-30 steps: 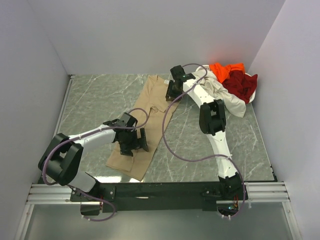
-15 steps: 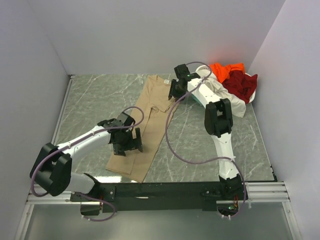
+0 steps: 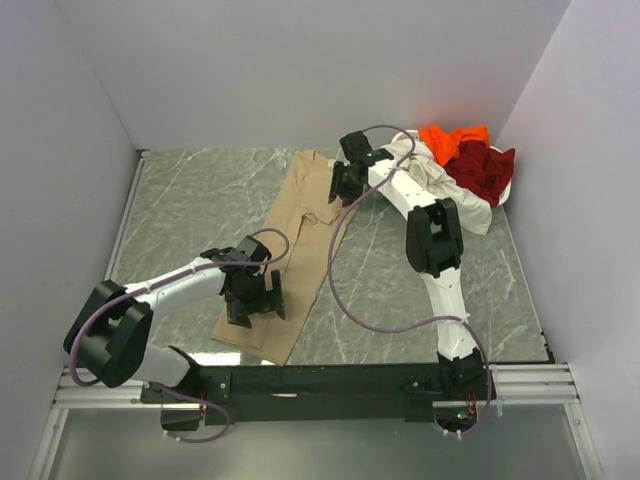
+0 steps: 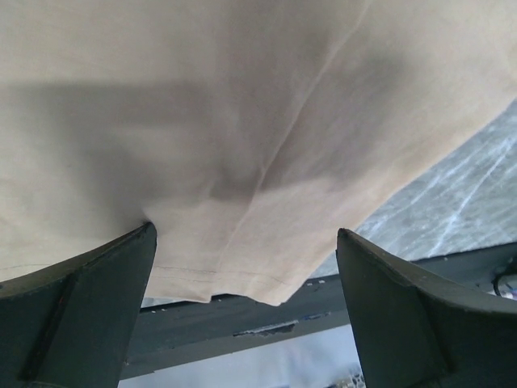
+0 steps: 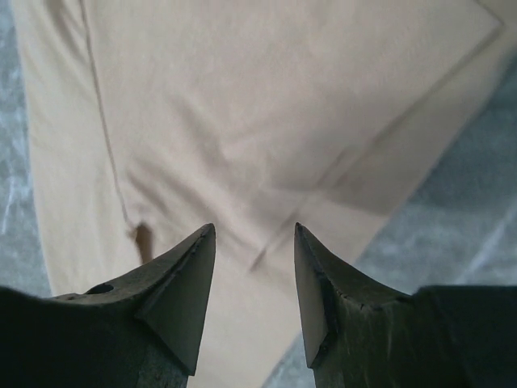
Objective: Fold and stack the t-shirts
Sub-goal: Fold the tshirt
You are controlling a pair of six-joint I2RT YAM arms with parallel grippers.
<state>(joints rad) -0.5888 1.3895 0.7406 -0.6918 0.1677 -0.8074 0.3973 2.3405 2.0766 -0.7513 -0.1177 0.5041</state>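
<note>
Over the part-hidden tan t-shirt (image 3: 302, 205), left claw (image 4: 246, 233) gapes wide, right claw (image 5: 254, 228) narrower.

Left gripper (image 4: 246, 233) wide open; right gripper (image 5: 254, 227) part-open.

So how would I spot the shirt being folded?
Look at the green marbled table. Down its middle lies a long tan t-shirt, flattened into a narrow strip, with the left gripper and right gripper above it. The other shirts are crumpled in a heap in the far right corner.
</note>
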